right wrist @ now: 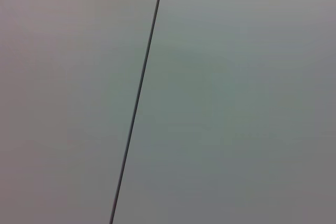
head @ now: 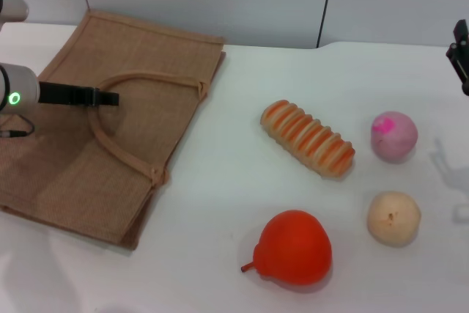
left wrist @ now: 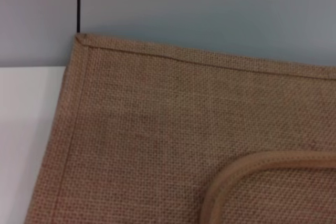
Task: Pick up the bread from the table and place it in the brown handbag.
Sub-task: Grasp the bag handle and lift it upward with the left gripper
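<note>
The bread, an orange loaf with cream stripes, lies on the white table right of centre, untouched. The brown handbag lies flat at the left with a handle spread on top. My left gripper hovers over the bag, its tip by the handle loop, far from the bread. The left wrist view shows the bag's woven cloth and a piece of handle. My right gripper is raised at the far right edge, above and right of the bread. The right wrist view shows only the wall.
A red pear-shaped fruit lies near the front edge. A pink ball sits right of the bread, and a beige ball in front of that. A grey wall stands behind the table.
</note>
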`<action>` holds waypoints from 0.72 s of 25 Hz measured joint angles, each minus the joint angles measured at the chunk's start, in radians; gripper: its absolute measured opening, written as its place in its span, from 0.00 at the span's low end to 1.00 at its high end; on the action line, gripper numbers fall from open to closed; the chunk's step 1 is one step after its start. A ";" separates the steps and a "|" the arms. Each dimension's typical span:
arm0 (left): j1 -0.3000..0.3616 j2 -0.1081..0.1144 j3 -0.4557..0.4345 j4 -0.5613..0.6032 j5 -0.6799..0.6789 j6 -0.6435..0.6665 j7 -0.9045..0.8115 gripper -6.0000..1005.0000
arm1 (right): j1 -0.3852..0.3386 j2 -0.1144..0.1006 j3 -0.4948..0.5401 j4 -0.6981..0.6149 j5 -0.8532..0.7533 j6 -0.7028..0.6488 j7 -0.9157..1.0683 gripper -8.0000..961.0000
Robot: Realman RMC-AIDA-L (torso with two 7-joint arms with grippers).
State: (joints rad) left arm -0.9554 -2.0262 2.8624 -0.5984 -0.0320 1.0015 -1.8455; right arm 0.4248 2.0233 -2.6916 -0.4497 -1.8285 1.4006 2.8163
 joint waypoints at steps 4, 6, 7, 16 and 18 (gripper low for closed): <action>0.001 0.000 0.000 0.007 0.006 -0.021 0.001 0.60 | 0.000 0.000 0.001 0.000 0.000 0.000 0.000 0.92; 0.001 0.002 0.000 0.027 0.018 -0.033 0.003 0.60 | 0.000 0.000 0.001 0.000 0.000 0.000 0.000 0.92; 0.001 0.002 0.000 0.033 0.024 -0.038 0.003 0.60 | 0.000 0.000 0.001 0.000 0.000 0.000 0.000 0.92; -0.003 0.003 0.000 0.053 0.048 -0.078 0.005 0.60 | 0.002 0.000 0.000 -0.001 0.000 0.000 0.000 0.92; -0.003 0.003 0.000 0.053 0.049 -0.078 0.005 0.60 | 0.002 0.000 0.000 -0.001 0.000 0.000 0.000 0.92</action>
State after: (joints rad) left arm -0.9587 -2.0234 2.8623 -0.5453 0.0165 0.9230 -1.8409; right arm 0.4267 2.0233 -2.6918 -0.4507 -1.8285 1.4005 2.8163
